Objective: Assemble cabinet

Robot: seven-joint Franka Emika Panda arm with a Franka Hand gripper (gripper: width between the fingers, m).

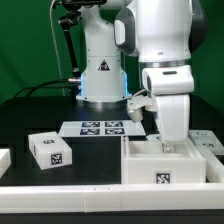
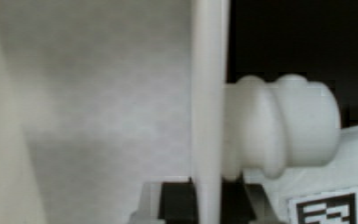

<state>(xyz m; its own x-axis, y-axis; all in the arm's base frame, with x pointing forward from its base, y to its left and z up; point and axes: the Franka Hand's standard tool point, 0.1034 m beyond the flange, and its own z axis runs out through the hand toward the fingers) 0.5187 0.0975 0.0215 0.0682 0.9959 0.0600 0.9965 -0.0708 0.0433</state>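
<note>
Exterior view: claw (image 1: 168, 145) inside big white plastic cabinet box (image 1: 140, 168), grip state unreadable. Wrist view: box wall edge (image 2: 208, 100), white ribbed knob and tagged white part beyond. Tagged white block (image 1: 50, 150) apart.

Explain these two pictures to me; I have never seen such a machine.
The big white machine is a robot arm standing on a dark table. One picture comes from a camera off the arm; the other from a camera on its wrist, so close it shows mostly white plastic. The gripper reaches down into the cabinet, a large white box. Nearby lie a small tagged block and the flat marker board. The gripper is probably holding something thin.
</note>
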